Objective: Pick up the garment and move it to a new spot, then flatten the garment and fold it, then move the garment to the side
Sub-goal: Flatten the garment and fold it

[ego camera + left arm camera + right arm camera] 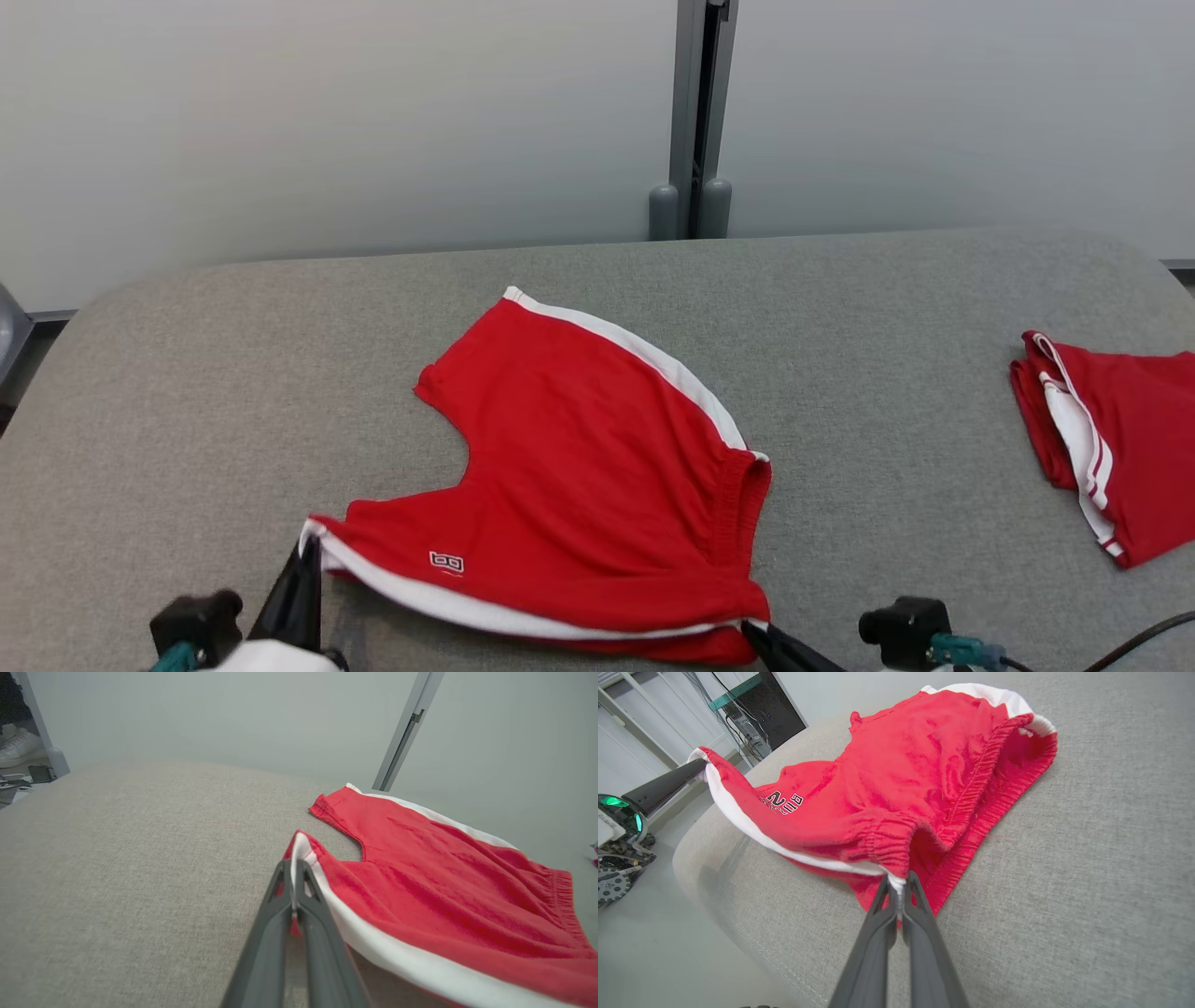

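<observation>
The garment [579, 467] is a pair of red shorts with white side stripes, spread on the grey table [187, 392] with its near edge lifted. My left gripper [303, 551] is shut on the near left leg corner, pinching the white stripe [299, 854]. My right gripper [752, 633] is shut on the near waistband corner [896, 877]. In the right wrist view the shorts [896, 779] hang stretched between both grips, and the left gripper's fingers [668, 784] show at the far left corner.
A second red and white garment [1111, 448] lies folded at the table's right edge. A grey wall with a vertical metal post [695, 112] stands behind the table. A black cable [1148, 635] runs by my right arm. Bare table surface lies to the left.
</observation>
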### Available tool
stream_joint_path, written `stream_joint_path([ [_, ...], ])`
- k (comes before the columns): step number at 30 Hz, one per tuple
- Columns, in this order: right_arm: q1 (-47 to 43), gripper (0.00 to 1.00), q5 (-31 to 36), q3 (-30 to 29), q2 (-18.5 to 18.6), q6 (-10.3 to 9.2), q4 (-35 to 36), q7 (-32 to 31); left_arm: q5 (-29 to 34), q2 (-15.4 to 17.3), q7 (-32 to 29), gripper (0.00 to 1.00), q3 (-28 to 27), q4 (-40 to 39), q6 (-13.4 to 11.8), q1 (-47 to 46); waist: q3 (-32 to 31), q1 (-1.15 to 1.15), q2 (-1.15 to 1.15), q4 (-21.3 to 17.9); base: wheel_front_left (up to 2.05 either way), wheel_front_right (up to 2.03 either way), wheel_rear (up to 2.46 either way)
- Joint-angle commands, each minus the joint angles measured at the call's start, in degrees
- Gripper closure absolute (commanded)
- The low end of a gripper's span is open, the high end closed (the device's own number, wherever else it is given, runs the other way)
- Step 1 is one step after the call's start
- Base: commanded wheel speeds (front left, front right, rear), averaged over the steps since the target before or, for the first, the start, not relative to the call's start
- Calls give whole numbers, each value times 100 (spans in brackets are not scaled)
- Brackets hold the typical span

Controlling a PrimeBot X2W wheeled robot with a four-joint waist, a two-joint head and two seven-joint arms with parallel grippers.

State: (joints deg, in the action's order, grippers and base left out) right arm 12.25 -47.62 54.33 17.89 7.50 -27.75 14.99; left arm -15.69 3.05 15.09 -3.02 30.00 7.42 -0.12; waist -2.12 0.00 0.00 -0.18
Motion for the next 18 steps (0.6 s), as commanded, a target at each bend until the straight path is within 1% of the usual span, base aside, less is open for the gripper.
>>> stream_joint_path([
  [1, 79, 100, -144, -137, -48, -2, 56, 26, 77, 115, 6, 100, 78, -52, 4, -324, 136, 0, 0, -53, 0, 0, 0],
  [3, 219, 100, -291, -342, -136, -1, 143, 26, 122, 240, 6, 100, 265, -9, 4, -715, 290, 0, 0, -113, 0, 0, 0],
  [7, 732, 100, -481, -596, -361, -1, 207, 25, 154, 563, 6, 100, 680, 239, 4, -1767, 872, 0, 0, -297, 0, 0, 0],
  [9, 964, 100, -438, -790, -467, -1, 171, 26, 147, 754, 4, 100, 1008, 475, 4, -2313, 1149, 0, 0, -387, 0, 0, 0],
  [13, 1362, 100, -410, -1178, -803, -1, 57, 26, -10, 1159, -87, 100, 1789, 1014, 4, -3379, 1598, 0, 0, -570, 0, 0, 0],
  [18, 1652, 100, -312, -1529, -1145, -1, -142, 26, -354, 1495, -300, 100, 2670, 1530, 3, -4377, 2015, 0, 0, -778, 0, 0, 0],
])
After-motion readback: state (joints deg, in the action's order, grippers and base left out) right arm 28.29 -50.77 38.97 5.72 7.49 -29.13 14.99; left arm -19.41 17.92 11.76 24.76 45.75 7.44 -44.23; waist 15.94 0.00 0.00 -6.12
